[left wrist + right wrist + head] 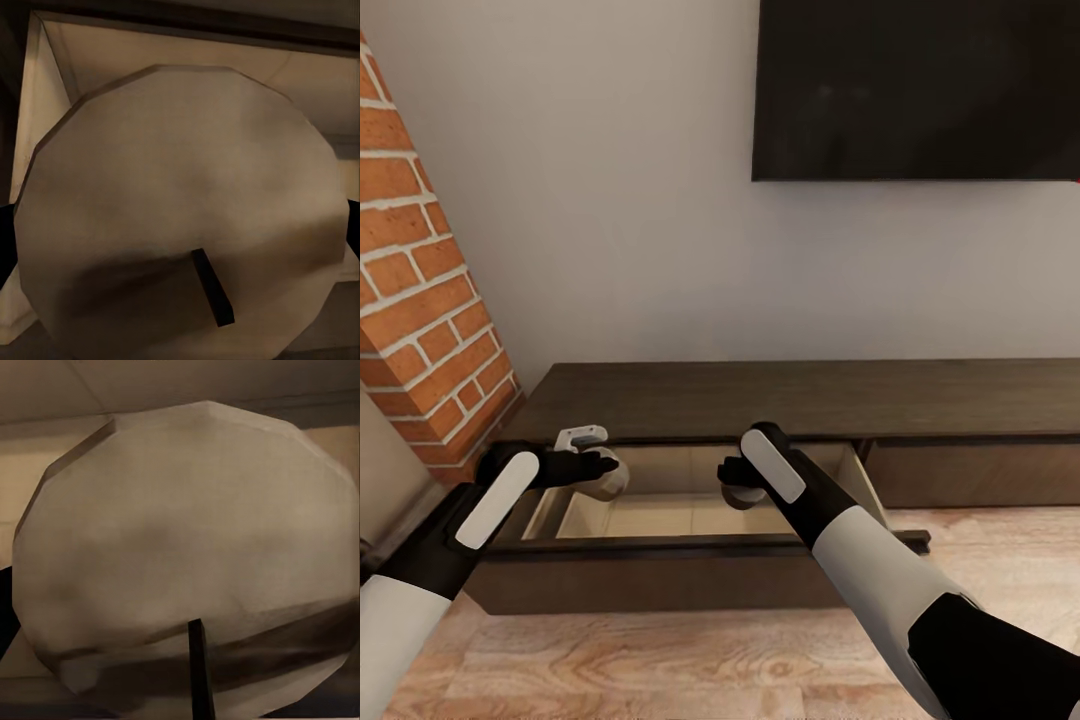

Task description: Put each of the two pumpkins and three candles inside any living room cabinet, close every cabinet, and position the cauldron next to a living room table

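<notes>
Here, both hands [610, 470] [738, 485] over open drawer [660, 505].

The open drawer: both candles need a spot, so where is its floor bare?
The drawer's tan floor lies bare between the left candle and right candle, and forward to the front panel. It is crowded at each end, where the left gripper and right gripper hold them.

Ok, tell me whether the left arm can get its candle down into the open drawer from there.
Probably yes. The left tool holds a candle just over the open drawer of the cabinet, whose tan floor below looks bare. The right tool, with its own candle, hangs well to the side.
</notes>
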